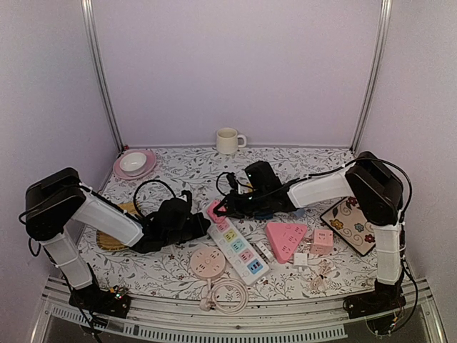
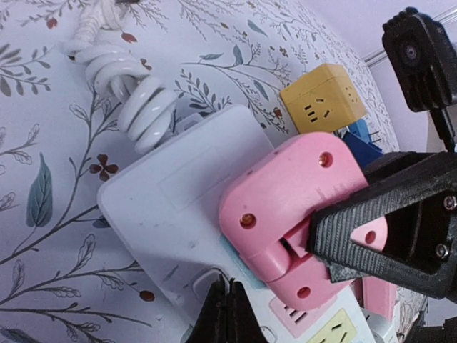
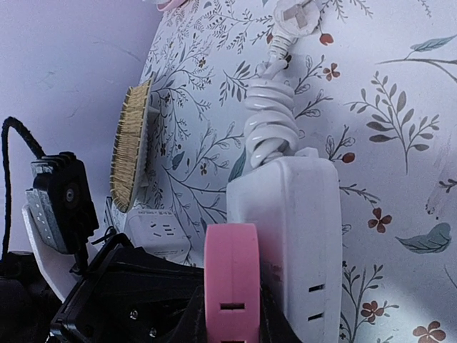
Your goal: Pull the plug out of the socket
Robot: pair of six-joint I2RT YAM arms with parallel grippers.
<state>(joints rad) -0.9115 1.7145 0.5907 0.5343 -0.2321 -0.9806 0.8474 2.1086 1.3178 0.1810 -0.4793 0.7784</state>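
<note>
Grip confirmed: right gripper (image 1: 223, 206) is clamped narrow on the pink plug (image 2: 285, 207), one finger on each side of its body. Plug sits on the far-end socket of the white power strip (image 2: 164, 207), which lies diagonally mid-table (image 1: 178, 166). Left gripper (image 2: 228, 314) fully closed, tips against the strip just beside the plug. Coiled white cord (image 2: 143, 107) at the strip's far end.

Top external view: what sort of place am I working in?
Probably a staged lab booth: plain walls on metal posts, a floral-covered table, a power strip and loose adapters laid out.
</note>
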